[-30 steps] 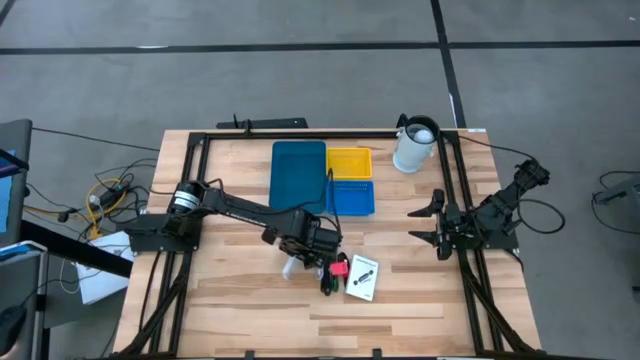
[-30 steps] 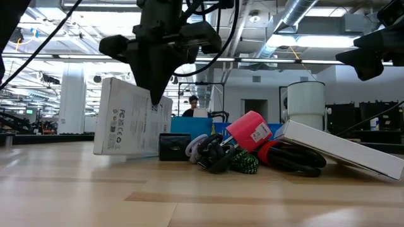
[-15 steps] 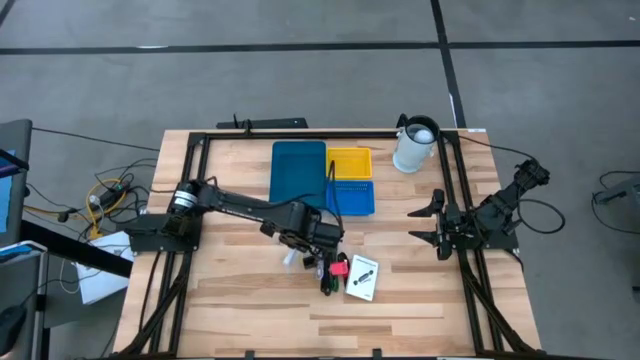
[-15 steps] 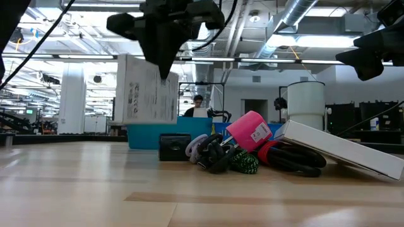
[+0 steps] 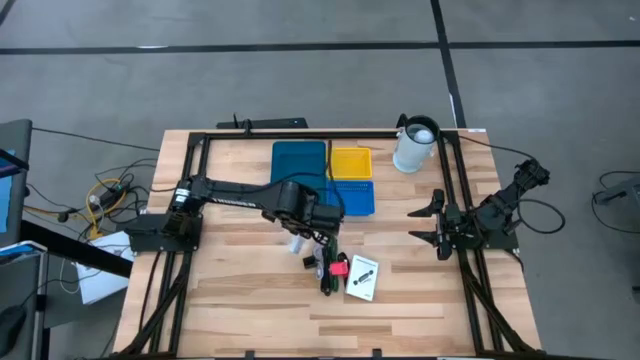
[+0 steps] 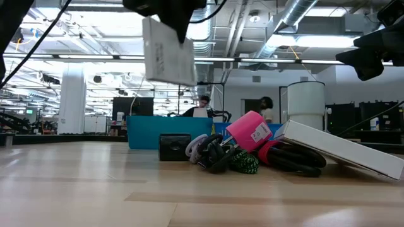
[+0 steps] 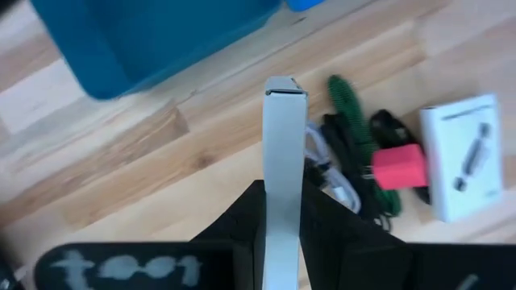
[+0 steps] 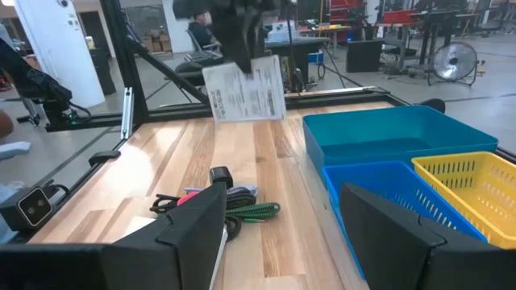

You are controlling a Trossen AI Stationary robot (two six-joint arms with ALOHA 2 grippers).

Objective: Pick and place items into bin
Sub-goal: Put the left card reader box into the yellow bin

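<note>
High view, left gripper (image 5: 303, 228): clamped on white box (image 6: 167, 50), lifted off table (image 5: 240, 300).
Bin (image 5: 299, 175): just beyond gripper.
Item pile (image 5: 335, 272): beside and beneath gripper.
Right gripper (image 5: 428, 222): parked, fingers apart.

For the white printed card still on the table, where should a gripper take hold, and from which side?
Grip the white printed card by its raised long edge, coming from above on the side next to the pile. In the low view it leans tilted on the red piece and cables, so that edge is off the table.
</note>
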